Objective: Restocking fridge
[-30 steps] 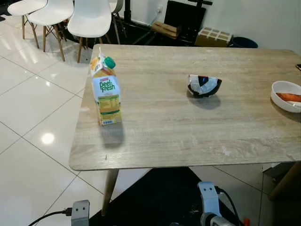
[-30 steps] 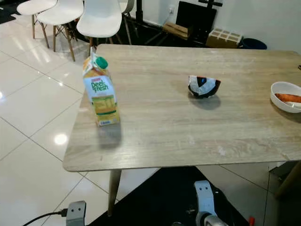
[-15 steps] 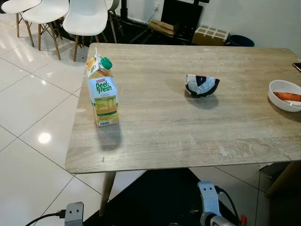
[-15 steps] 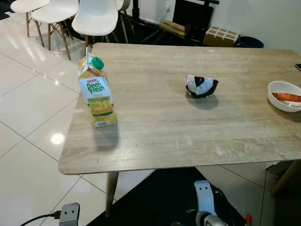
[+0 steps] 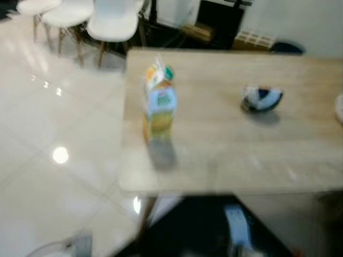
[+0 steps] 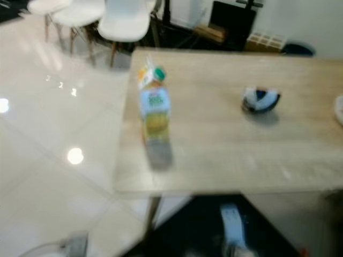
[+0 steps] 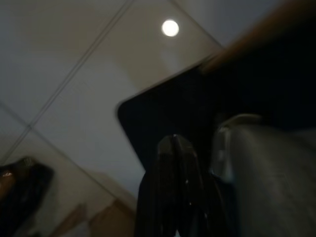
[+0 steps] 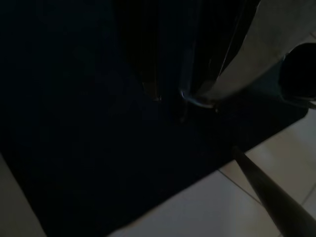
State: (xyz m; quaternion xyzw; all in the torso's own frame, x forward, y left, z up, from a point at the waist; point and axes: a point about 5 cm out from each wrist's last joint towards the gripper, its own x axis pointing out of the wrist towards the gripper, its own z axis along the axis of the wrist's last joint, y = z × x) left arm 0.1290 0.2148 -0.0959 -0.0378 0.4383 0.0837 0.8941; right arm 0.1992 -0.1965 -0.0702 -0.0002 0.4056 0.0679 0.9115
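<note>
A yellow and white juice carton (image 5: pixel 159 101) with a green cap stands upright near the left end of a pale wooden table (image 5: pixel 225 144). The picture is blurred. A small black-and-white wrapped package sits further right on the table. Both arms hang low in front of the table, well short of the carton. The left gripper (image 7: pixel 174 143) points at the tiled floor and a black mat, its two black fingers (image 7: pixel 165 163) pressed together with nothing between them. The right arm (image 6: pixel 230 230) hangs over the black mat, and its wrist view is very dark.
White chairs (image 5: pixel 112 21) stand beyond the table's far left corner. A white bowl (image 5: pixel 340 107) peeks in at the right edge. A black mat (image 5: pixel 198 225) lies under the table's near edge. Glossy white tiles (image 5: pixel 53 160) spread to the left. Boxes and dark furniture line the back wall.
The whole picture has shifted to the right and blurred, so the camera has turned left. The carton and the package keep their places on the table.
</note>
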